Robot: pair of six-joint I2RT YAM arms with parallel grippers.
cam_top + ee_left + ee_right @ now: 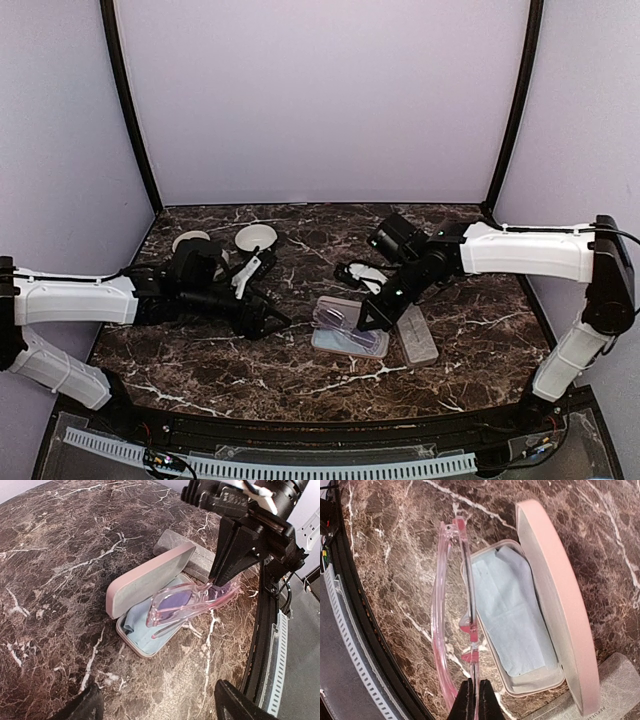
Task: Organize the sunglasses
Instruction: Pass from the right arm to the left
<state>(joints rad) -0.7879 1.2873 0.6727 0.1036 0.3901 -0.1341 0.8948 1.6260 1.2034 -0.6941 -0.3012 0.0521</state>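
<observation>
Pink translucent sunglasses (pixel 190 602), purple-tinted lenses, clenched near the middle by right hand (pixel 216 580); held tilted just above open pink case (pixel 145 580) lined with light-blue cloth (pixel 135 625); left hand (pixel 268 318) released, empty, well apart

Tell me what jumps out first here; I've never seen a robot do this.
The right gripper pinches a pink see-through pair of sunglasses near the middle, holding it over an open pink case lined with a light-blue cloth, around the middle of the table. A closed grey case lies right beside it, and the left gripper sits open to the left.
</observation>
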